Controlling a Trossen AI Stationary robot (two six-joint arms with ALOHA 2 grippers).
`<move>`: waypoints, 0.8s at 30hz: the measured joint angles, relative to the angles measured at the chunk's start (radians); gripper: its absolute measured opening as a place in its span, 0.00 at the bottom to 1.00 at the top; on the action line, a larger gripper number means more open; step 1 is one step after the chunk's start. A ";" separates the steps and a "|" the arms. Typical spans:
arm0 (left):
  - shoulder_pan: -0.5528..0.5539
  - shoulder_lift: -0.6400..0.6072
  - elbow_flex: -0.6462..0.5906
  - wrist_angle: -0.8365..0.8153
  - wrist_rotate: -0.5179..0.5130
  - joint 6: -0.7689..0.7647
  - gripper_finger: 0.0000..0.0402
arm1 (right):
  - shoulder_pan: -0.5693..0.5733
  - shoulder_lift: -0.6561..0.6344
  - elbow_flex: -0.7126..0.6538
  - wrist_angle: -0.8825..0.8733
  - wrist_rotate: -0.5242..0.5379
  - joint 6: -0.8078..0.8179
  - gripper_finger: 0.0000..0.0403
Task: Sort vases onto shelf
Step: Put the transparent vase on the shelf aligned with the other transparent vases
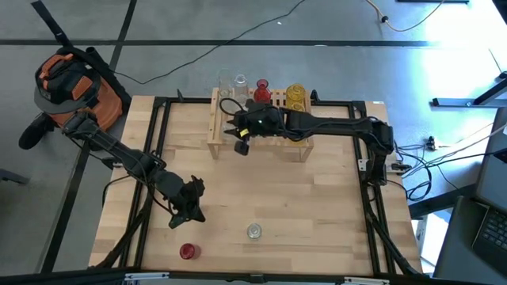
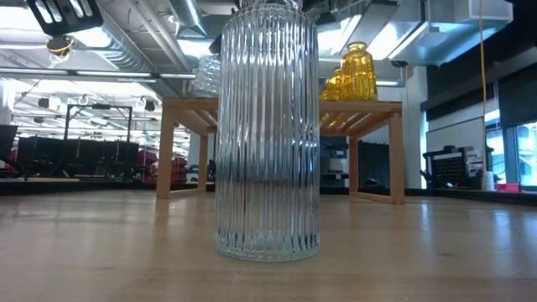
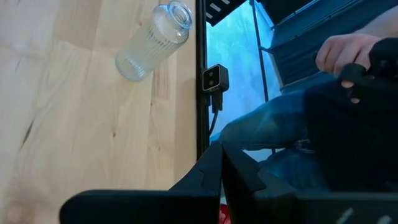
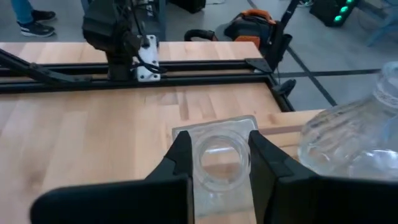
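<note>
The shelf [image 1: 261, 127] stands at the table's far middle. On its top stand two clear vases [image 1: 231, 84], a red vase [image 1: 262, 90] and yellow vases [image 1: 295, 96]. My right gripper [image 4: 217, 149] reaches in from the right over the shelf's left end [image 1: 235, 134], shut on a small clear vase [image 4: 216, 163]. A ribbed clear vase [image 1: 253, 230] and a red vase [image 1: 188, 251] stand on the table near its front edge. My left gripper [image 1: 193, 210] hangs shut and empty above the table, left of the ribbed vase. My right gripper pinches the clear vase at its neck, just under the round mouth [image 4: 200, 168], one finger on either side. The fingers slant down from the table's right side. The mouth faces up. Whether the vase's bottom rests on the shelf, I cannot tell.
Another clear vase [image 4: 354, 143] stands close beside the held one. The ribbed clear vase [image 2: 268, 126] stands right in front of the low camera [image 3: 214, 78]. A person sits past the near edge, one hand [image 3: 342, 53] raised. Black rails [image 1: 158, 150] frame the table.
</note>
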 joint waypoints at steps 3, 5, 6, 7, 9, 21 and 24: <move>0.000 0.000 0.000 0.000 0.000 0.000 0.00 | -0.007 0.000 0.000 0.007 0.001 0.000 0.25; 0.000 0.000 0.000 -0.001 0.000 0.001 0.00 | -0.014 0.000 -0.001 0.005 0.004 0.000 0.32; 0.000 0.000 0.000 -0.001 0.000 0.001 0.00 | -0.015 0.001 -0.001 0.006 0.003 0.000 0.34; 0.000 0.000 0.000 -0.001 0.000 0.002 0.00 | -0.015 0.001 -0.002 0.004 0.001 0.000 0.36; 0.000 0.000 0.000 -0.001 0.000 0.003 0.00 | -0.021 0.001 -0.002 0.005 -0.001 -0.001 0.37; 0.000 0.000 0.000 -0.001 -0.001 0.004 0.00 | -0.025 -0.015 -0.002 0.146 0.000 0.063 0.32; 0.000 0.000 0.000 -0.002 -0.005 0.004 0.00 | -0.021 -0.057 -0.002 0.106 0.012 0.121 0.30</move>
